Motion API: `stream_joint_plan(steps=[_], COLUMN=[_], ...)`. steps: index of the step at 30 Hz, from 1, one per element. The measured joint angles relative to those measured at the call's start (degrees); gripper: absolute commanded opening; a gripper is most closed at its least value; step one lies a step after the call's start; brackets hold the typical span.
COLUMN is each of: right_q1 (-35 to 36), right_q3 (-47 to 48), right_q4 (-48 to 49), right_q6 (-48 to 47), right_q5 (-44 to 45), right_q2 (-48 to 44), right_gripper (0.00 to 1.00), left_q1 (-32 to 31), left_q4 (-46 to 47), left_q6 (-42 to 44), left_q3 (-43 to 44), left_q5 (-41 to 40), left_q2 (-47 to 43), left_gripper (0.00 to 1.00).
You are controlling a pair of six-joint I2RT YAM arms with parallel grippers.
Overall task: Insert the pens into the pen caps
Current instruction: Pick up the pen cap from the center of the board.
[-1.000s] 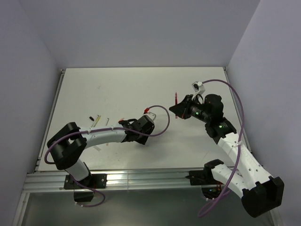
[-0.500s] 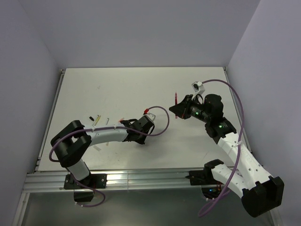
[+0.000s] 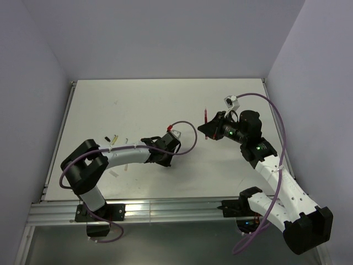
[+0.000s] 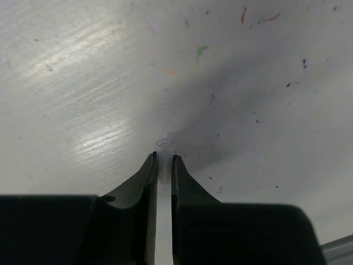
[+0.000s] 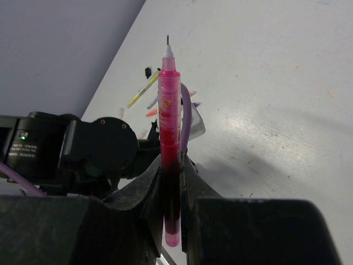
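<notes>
One red pen in right hand, cap in left hand

I see a white table mid-frame, boxed in by pale lilac walls at top, left and right. A metal rail crosses the lower frame; light is even and soft.

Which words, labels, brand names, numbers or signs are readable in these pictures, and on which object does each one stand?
No text can be read in any view.
Red pen: no print shows.
Whitish pen cap: no print shows.
Table: only small ink scribbles and dots, no letters.
Right arm: a green light, but no label that can be read.
</notes>
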Motion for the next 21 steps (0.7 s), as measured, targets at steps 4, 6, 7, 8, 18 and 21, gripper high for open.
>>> stream_joint_plan(steps=[4, 6, 7, 8, 18, 21], right_q1=[0.0, 0.0, 0.0, 0.0, 2.0, 6.4], right_q3=[0.0, 0.0, 0.0, 0.0, 4.9, 10.1], right_q4=[0.1, 0.6, 0.8, 1.0, 4.0, 5.0], right_q6=[-0.1, -0.2, -0.2, -0.1, 3.8, 5.5], right_q5=[-0.3, -0.8, -1.2, -1.8, -5.5, -4.7], right_q2=[0.0, 0.0, 0.0, 0.0, 4.3, 7.2], right_gripper=[0.00, 0.00, 0.00, 0.00, 0.00, 0.00], left_q1=[2.1, 4.1, 5.3, 6.5, 18.4, 21.5], left_q4=[-4.1, -4.4, -4.8, -4.8, 5.8, 9.9], left_q6=[-3.3, -5.0, -5.6, -6.2, -7.2, -7.9], left_q3=[3.9, 7.0, 8.9, 11.0, 27.8, 28.3], left_q5=[0.4, 0.7, 0.9, 1.2, 12.1, 17.6], left_q2=[-2.8, -6.5, -8.6, -10.6, -22.5, -22.3], left_gripper=[0.00, 0.00, 0.00, 0.00, 0.00, 0.00])
